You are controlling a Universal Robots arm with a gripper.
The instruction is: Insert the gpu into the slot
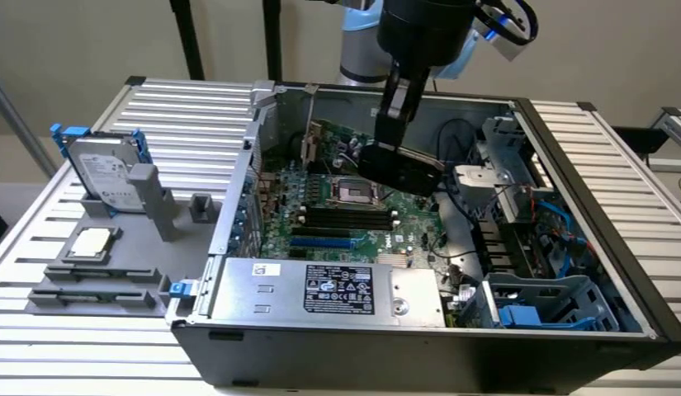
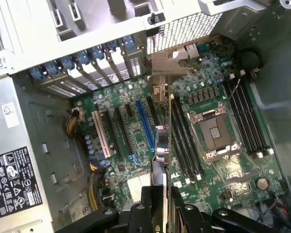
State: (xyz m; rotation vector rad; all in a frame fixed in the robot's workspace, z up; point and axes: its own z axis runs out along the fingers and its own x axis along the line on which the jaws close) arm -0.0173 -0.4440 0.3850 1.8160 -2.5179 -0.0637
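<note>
The claw (image 1: pixel 391 140) is closed on the graphics card (image 1: pixel 404 167) and holds it on edge above the green motherboard (image 1: pixel 412 219) inside the open computer case (image 1: pixel 428 363). In the wrist view, the card's thin edge and its metal end bracket (image 2: pixel 169 63) hang beside the long blue slot (image 2: pixel 145 124), on the side toward the black memory slots (image 2: pixel 184 141). The card is not seated in the slot.
</note>
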